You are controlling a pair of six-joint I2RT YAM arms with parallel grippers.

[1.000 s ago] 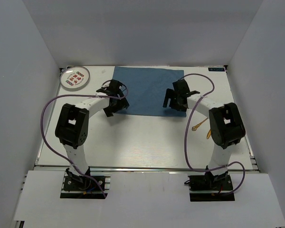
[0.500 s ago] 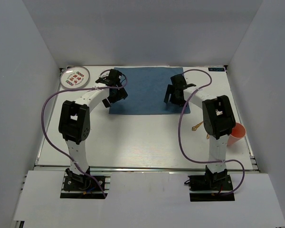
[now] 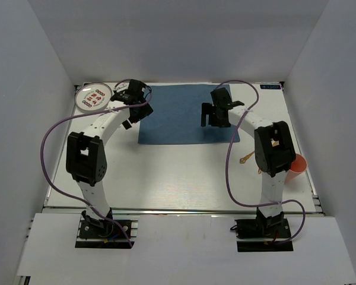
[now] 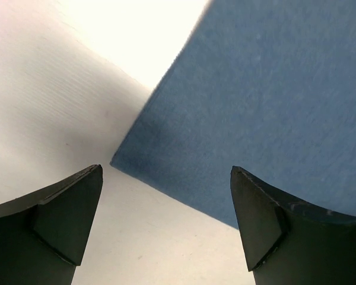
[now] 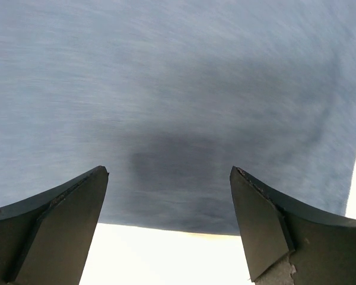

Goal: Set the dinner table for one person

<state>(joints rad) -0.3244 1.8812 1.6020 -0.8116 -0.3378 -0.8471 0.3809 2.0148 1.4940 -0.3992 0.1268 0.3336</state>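
1. Blue placemat (image 3: 181, 116) lies flat, far centre of the dinner table (image 3: 166, 172).
2. Plate (image 3: 94, 97) far left, cup (image 3: 295, 167) and cutlery (image 3: 249, 157) right: not yet set.
3. Left gripper (image 4: 166, 172) and right gripper (image 5: 169, 171) hover spread, empty.

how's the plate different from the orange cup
The plate is white with red markings, the cup plain orange. The plate sits at the far left corner, the cup by the right edge. Both rest on the dinner table, off the blue placemat.
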